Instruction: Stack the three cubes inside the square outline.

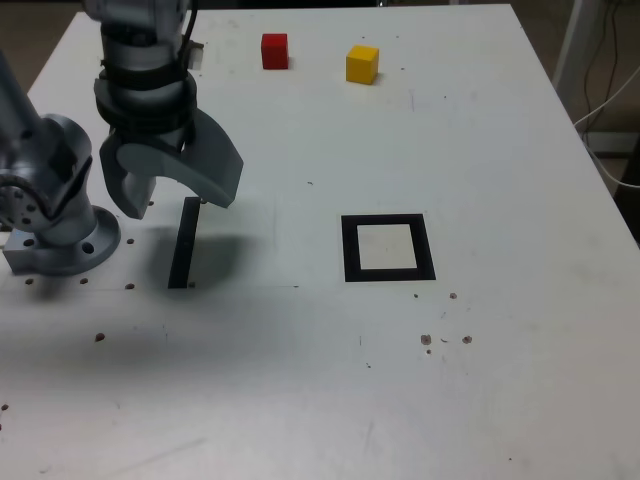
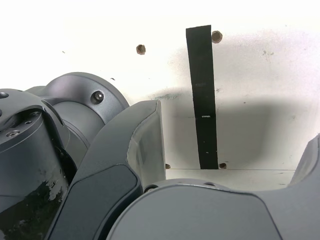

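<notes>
With its fingers spread apart, my gripper [image 1: 178,190] hangs at the exterior view's upper left, above the table [image 1: 540,300]; I list: red cube [image 1: 275,52], top centre; yellow cube [image 1: 362,65], just right of it; square outline [image 1: 352,250], right of centre.

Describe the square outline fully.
The square outline is a thick black frame around a white centre, lying flat on the white table, right of the middle in the exterior view. Its sides look even and matte, like tape or print; which, I cannot tell. Slant from the camera makes its near side look slightly longer. No cube or gripper touches it, and its centre holds nothing.
</notes>
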Action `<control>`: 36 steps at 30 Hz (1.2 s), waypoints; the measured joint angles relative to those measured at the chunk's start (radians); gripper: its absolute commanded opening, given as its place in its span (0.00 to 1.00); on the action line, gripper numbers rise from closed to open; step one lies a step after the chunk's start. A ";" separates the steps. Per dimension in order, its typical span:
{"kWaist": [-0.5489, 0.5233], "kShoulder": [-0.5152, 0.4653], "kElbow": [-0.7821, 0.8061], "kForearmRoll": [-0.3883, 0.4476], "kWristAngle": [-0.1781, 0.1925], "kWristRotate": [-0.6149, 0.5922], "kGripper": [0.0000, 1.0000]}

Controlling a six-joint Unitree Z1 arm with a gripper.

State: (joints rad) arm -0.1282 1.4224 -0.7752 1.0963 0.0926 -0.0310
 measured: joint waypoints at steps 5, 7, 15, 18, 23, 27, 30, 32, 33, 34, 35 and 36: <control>0.000 0.000 0.000 0.000 0.000 0.000 0.99; 0.000 0.000 0.000 0.000 0.000 0.000 0.99; 0.008 -0.005 0.000 0.000 0.001 0.003 0.99; 0.034 -0.021 -0.003 0.008 0.005 0.024 0.98; 0.083 -0.031 -0.018 0.025 0.017 0.073 0.97; 0.121 -0.041 -0.032 0.030 0.048 0.110 0.97; 0.157 -0.047 -0.054 0.029 0.070 0.156 0.97; 0.172 -0.047 -0.062 0.027 0.076 0.171 0.97; 0.184 -0.047 -0.064 0.027 0.079 0.188 0.97; 0.204 -0.047 -0.069 0.026 0.083 0.213 0.97; 0.229 -0.047 -0.077 0.025 0.087 0.237 0.97; 0.251 -0.047 -0.085 0.025 0.089 0.254 0.97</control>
State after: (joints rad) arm 0.1224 1.3754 -0.8601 1.1210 0.1818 0.2232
